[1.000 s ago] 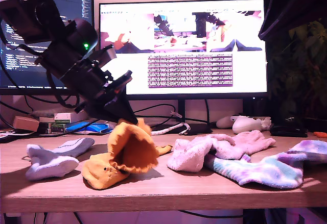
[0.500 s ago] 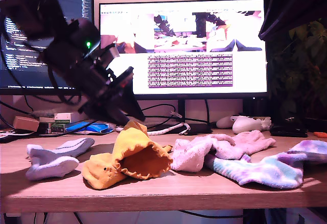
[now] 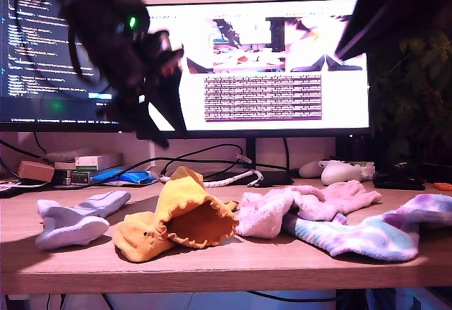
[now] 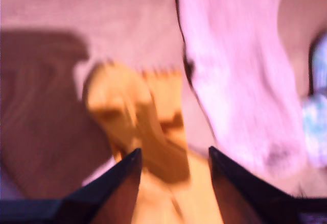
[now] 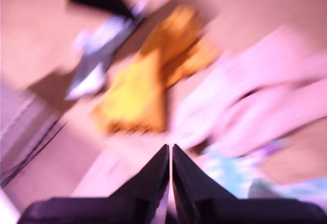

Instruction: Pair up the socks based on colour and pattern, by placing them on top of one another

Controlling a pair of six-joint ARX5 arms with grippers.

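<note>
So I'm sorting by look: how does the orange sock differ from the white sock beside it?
The orange sock is mustard with a frilly cuff gaping open; the white sock is pale lavender-white with no frill showing. The orange sock stands bunched up taller; the white sock lies lower. Both rest on the table, apart.

On the wooden table [image 3: 226, 267], the mustard-orange ribbed socks [image 3: 176, 218] serve as landmark: the pale lavender-white socks [image 3: 74, 219] lie toward the exterior view's left of them, the fluffy pale pink socks [image 3: 296, 207] touching on the other side, the pastel tie-dye sock [image 3: 367, 234] beyond those, the wide monitor [image 3: 261, 66] behind.
</note>
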